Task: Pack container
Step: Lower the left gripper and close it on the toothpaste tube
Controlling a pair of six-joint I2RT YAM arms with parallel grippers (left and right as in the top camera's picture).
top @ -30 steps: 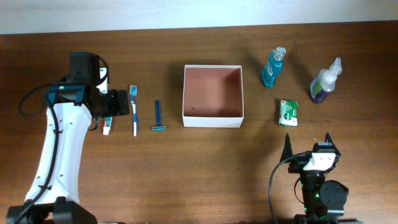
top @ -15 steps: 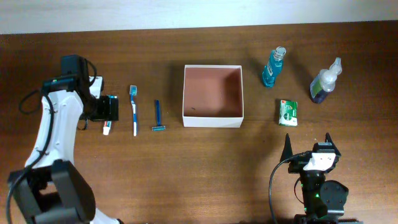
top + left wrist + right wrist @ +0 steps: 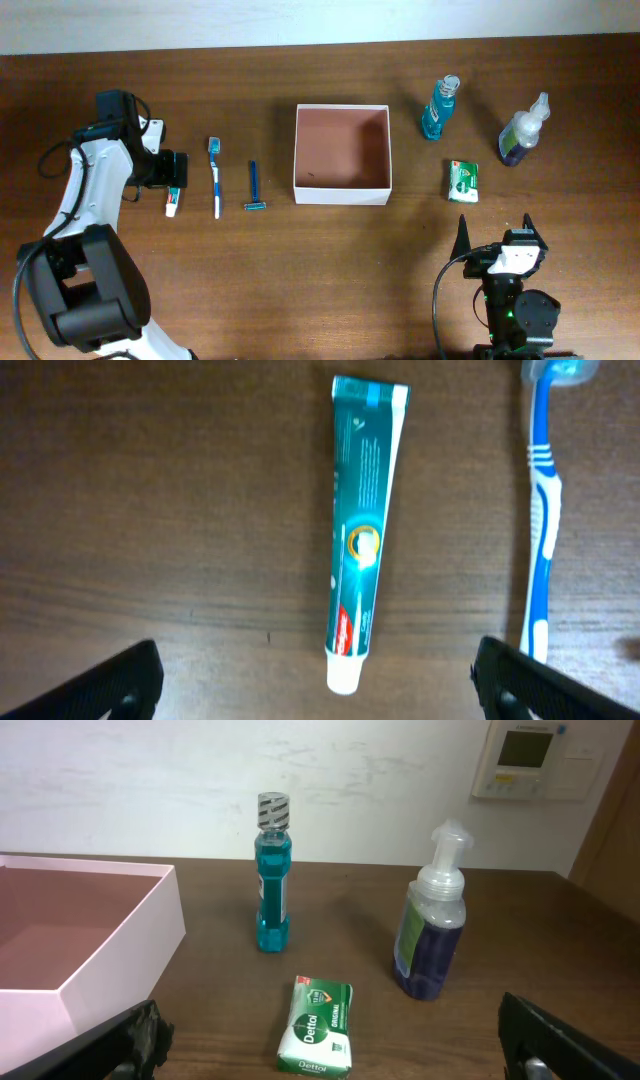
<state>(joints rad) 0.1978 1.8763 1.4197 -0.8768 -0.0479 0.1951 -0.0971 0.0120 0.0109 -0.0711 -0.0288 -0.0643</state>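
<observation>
The container (image 3: 342, 195), a shallow white box with a pinkish-brown inside, stands mid-table with nothing in it; its near wall (image 3: 110, 970) shows in the right wrist view. My left gripper (image 3: 172, 172) hangs open above the teal toothpaste tube (image 3: 365, 530), whose white cap lies between the black fingers (image 3: 120, 680), apart from both. A blue toothbrush (image 3: 543, 530) lies just right of the tube. My right gripper (image 3: 495, 232) rests open at the near right. It faces a green soap bar (image 3: 318, 1025) and holds nothing.
A blue razor (image 3: 254, 188) lies between the toothbrush (image 3: 215, 180) and the container. Right of the container stand a teal mouthwash bottle (image 3: 438, 110) and a purple pump bottle (image 3: 522, 132), with the soap bar (image 3: 463, 181) in front of them.
My left arm has lowered toward the toothpaste tube, its jaws staying open. The right arm and all the objects have not moved.
</observation>
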